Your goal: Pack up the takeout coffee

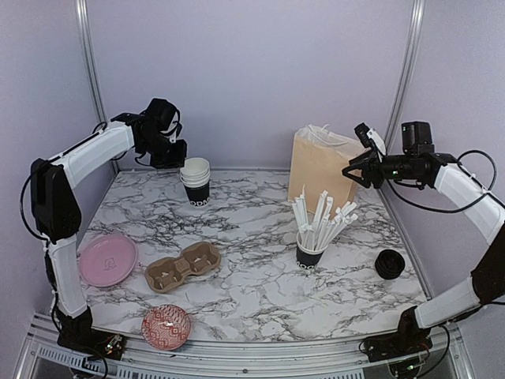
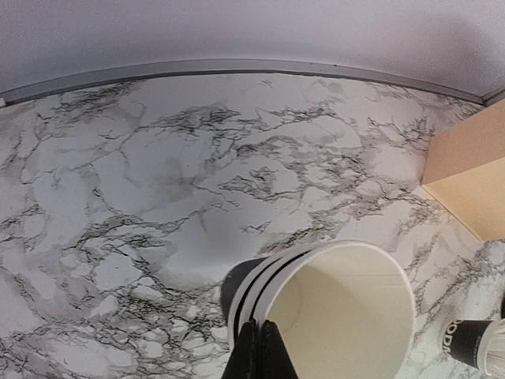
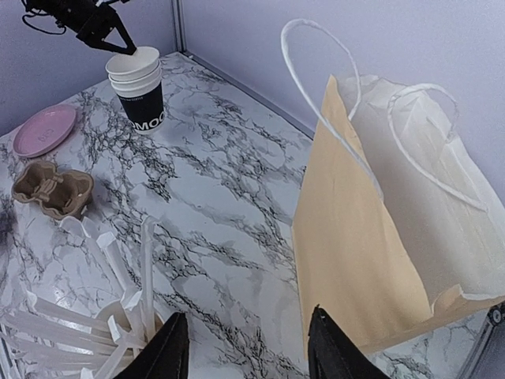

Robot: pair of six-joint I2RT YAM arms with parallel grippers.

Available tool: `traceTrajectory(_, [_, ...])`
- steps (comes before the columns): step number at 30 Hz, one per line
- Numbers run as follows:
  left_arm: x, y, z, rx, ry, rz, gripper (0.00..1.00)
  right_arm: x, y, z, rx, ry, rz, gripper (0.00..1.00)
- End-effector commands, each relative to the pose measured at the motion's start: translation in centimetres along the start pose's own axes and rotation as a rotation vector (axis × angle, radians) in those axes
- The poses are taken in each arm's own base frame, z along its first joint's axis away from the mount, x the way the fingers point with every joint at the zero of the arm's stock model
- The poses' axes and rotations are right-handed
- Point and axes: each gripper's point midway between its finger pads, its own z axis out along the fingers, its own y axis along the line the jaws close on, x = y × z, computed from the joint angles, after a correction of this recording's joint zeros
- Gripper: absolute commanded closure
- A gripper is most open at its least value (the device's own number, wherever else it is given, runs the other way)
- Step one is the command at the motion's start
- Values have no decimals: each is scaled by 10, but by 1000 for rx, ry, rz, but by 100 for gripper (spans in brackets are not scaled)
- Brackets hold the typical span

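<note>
takeout coffee cups (image 1: 196,181) stand stacked upright, far left on the surface (image 1: 252,237). the left fingers (image 2: 246,357) come from above, clamped together on the left edge of the topmost rim. the paper bag (image 1: 319,164) stands well apart to the right, just beside the right fingers (image 3: 168,347), which are apart and empty.

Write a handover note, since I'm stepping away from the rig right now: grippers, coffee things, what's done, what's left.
Left gripper: fingers shut on the rim of the top cup of the cup stack, at the back, left of centre.
Right gripper: open, empty, beside the paper bag.
Done: no cup packed that shows; cup carrier empty.
To do: lift cups off, probably set them in the carrier, then the bag.
</note>
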Motion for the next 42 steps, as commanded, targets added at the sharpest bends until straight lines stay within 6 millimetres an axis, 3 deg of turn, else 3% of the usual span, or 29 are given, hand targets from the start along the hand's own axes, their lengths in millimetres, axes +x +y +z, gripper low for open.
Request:
traceTrajectory(1, [-3, 3, -4, 50, 16, -3, 100, -12, 4, -3, -18, -22, -14, 50])
traceTrajectory(2, [3, 8, 2, 87, 42, -107, 100, -12, 4, -3, -17, -21, -15, 50])
traceTrajectory(3, [-1, 26, -2, -103, -3, -69, 100, -11, 4, -3, -17, -20, -15, 50])
traceTrajectory(4, [-4, 27, -7, -189, -23, 14, 100, -11, 4, -2, -17, -19, -14, 50])
traceTrajectory(5, [0, 8, -3, -11, 17, 4, 100, -11, 4, -2, -18, -20, -15, 50])
traceTrajectory(6, [5, 5, 1, 73, 41, -89, 100, -11, 5, -2, -20, -20, -15, 50])
traceTrajectory(7, [0, 30, -3, -142, -18, -45, 100, -11, 4, -2, -19, -19, -14, 50])
traceTrajectory(8, [-2, 17, -8, -131, -17, 15, 100, -11, 4, -2, -20, -19, -14, 50])
traceTrajectory(9, [8, -28, -10, 214, 75, -30, 100, -12, 4, -1, -22, -20, -14, 50])
traceTrajectory(10, [2, -42, -14, 413, 77, -137, 100, -13, 5, -2, -25, -21, -15, 50])
traceTrajectory(11, [-4, -7, -5, 181, -2, -147, 100, -13, 5, -1, -27, -20, -15, 50])
traceTrajectory(12, [-23, 27, -23, -179, -109, -44, 100, -13, 6, 0, -29, -19, -17, 50])
traceTrajectory(13, [-14, 16, -20, -160, -50, 27, 100, -15, 7, 0, -34, -22, -22, 50])
traceTrajectory(14, [5, -12, -9, 153, 80, -40, 100, -16, 10, 2, -40, -20, -28, 50])
traceTrajectory(15, [-3, 8, -6, 121, 50, -143, 100, -18, 13, 3, -46, -17, -39, 50])
traceTrajectory(16, [-8, 29, -14, -146, -26, -71, 100, -20, 16, 6, -51, -11, -52, 50])
traceTrajectory(17, [-9, 30, -18, -181, -30, -4, 100, -22, 20, 9, -54, -5, -68, 50])
traceTrajectory(18, [-1, -1, -11, 114, 51, -49, 100, -24, 25, 13, -60, 5, -88, 50])
traceTrajectory(19, [7, -7, -9, 205, 86, -138, 100, -26, 31, 17, -68, 17, -110, 50])
traceTrajectory(20, [6, 17, -9, -37, 27, -85, 100, -29, 39, 21, -83, 23, -129, 49])
traceTrajectory(21, [1, 30, -16, -173, -14, -15, 100, -34, 49, 25, -111, 21, -144, 48])
traceTrajectory(23, [19, -11, -11, 246, 114, -118, 100, -47, 67, 30, -179, 8, -159, 47])
traceTrajectory(26, [25, 12, -11, 18, 78, -18, 100, -73, 95, 39, -269, -21, -212, 47])
traceTrajectory(27, [29, 12, -11, 31, 96, -18, 100, -77, 104, 48, -287, -16, -241, 49])
traceTrajectory(31, [38, -11, -17, 97, 113, 72, 100, -83, 142, 89, -324, 18, -418, 62])
traceTrajectory(35, [42, -41, -27, 182, 112, 143, 100, -84, 180, 120, -396, 25, -556, 66])
traceTrajectory(42, [68, -107, -49, 362, 163, 254, 100, -77, 239, 142, -466, 27, -768, 63])
